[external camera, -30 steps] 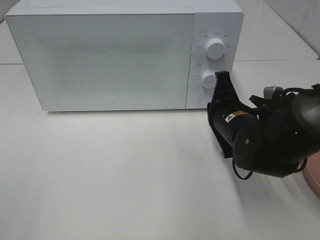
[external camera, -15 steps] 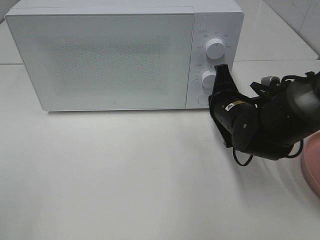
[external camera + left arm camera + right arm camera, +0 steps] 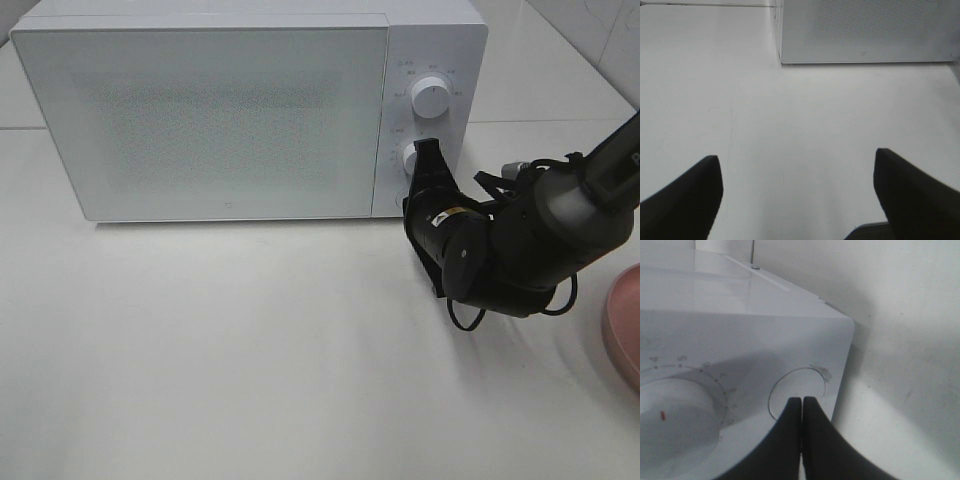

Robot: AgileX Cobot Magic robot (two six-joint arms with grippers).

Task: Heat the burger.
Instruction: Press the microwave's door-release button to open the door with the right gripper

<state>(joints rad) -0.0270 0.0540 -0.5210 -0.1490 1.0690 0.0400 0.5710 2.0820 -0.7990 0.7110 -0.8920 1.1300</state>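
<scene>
Right tool [image 3: 801, 405] together, tips at microwave round button [image 3: 796, 384]; left tool [image 3: 797, 156] apart above table [image 3: 790, 110].

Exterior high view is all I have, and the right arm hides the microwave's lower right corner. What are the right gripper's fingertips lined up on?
Observer: The right wrist view shows the right gripper shut, its tips over the round button near the panel's corner. I cannot tell whether they touch it.
Operator: Is it anywhere on the dial?
Observer: No. The dial sits beside the tips, apart from them, with a small red mark on its face.
Operator: And the left gripper? It's not in my view.
Observer: The left wrist view shows the left gripper open over bare table, holding nothing, facing the microwave.
</scene>
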